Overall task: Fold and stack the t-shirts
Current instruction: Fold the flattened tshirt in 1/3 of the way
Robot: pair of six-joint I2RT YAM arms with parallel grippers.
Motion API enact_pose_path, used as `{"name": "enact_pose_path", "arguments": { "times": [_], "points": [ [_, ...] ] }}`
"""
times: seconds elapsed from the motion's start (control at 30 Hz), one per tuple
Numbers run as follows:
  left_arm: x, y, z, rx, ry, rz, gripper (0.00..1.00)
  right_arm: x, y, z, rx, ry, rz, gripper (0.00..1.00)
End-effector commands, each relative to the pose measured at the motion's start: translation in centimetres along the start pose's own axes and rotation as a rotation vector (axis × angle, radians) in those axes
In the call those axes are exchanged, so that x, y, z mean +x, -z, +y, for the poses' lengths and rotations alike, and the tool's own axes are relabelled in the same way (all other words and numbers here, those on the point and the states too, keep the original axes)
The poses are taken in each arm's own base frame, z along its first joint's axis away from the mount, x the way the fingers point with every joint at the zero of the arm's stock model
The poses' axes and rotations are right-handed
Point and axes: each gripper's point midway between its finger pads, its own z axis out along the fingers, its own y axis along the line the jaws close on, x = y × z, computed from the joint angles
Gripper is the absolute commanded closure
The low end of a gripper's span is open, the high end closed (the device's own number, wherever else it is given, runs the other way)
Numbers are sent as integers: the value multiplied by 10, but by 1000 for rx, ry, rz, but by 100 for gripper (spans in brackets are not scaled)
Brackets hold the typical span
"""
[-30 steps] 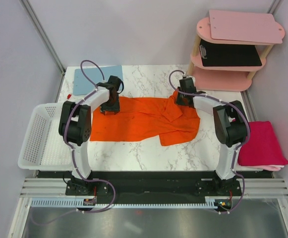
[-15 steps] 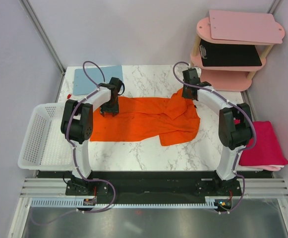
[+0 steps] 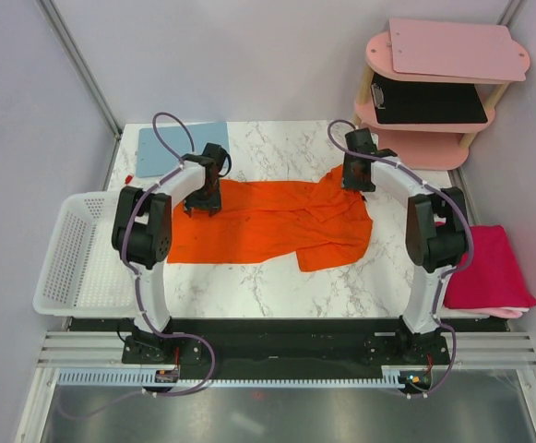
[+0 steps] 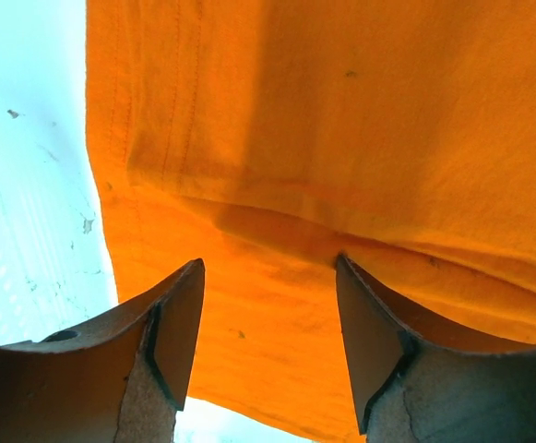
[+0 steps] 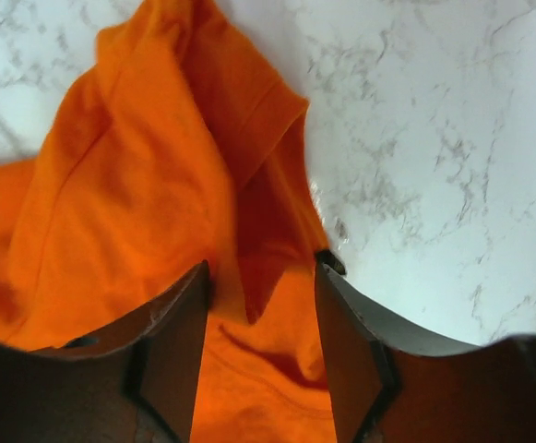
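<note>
Both parted, clasping nothing — left gripper (image 4: pixel 268 268) and right gripper (image 5: pixel 263 266) — just over the orange t-shirt (image 3: pixel 268 223).

A white basket (image 3: pixel 69 258) sits at the table's (image 3: pixel 277 286) left edge, a light-blue clipboard (image 3: pixel 171 148) at its far-left corner.

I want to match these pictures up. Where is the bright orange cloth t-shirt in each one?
Top external: the bright orange cloth t-shirt lies spread out in the middle of the picture.
Left wrist: it fills nearly the whole picture, all but the left edge.
Right wrist: it covers the left half, bunched into folds.
Shared landmark: the white marble tabletop, bare beside the shirt's edge in every view.
</note>
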Motion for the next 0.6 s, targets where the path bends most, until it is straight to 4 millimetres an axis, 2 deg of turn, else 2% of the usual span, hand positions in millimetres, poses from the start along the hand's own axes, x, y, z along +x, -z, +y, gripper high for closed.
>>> {"name": "enact_pose_path", "arguments": {
  "times": [0.0,0.03,0.07,0.1,0.13,0.17,0.2,0.23,0.27,0.3,0.33,0.4,0.43,0.5,0.57],
  "points": [
    [-13,38,3,66,56,-102,32,-14,55,19,-189,2,-72,42],
    [-12,42,2,87,60,-109,31,-11,59,20,-206,-3,-74,40],
    [-13,52,1,114,74,-132,30,4,62,25,-258,15,-42,40],
    [-5,52,-4,151,74,-120,30,4,76,29,-297,25,-63,38],
    [-1,54,-7,168,76,-117,30,10,82,33,-321,31,-61,35],
    [3,57,-10,182,81,-117,29,29,84,38,-363,47,-24,35],
    [11,59,-11,200,82,-111,29,36,102,50,-409,82,-40,33],
    [17,60,-13,207,84,-101,29,56,103,53,-412,107,-13,33],
    [22,62,-17,222,88,-98,29,65,110,59,-419,135,-16,33],
    [33,62,-19,239,87,-77,29,78,126,74,-431,189,-36,33],
    [37,61,-21,254,94,-73,29,98,127,73,-410,218,-5,34],
    [54,55,-23,273,101,-33,28,122,138,86,-406,285,-2,34],
    [57,55,-25,283,109,-30,28,137,137,83,-380,307,22,35],
    [72,49,-27,311,124,16,27,161,140,90,-375,368,44,35],
    [76,48,-28,334,146,27,25,179,138,90,-351,393,64,36]
  ]
}}
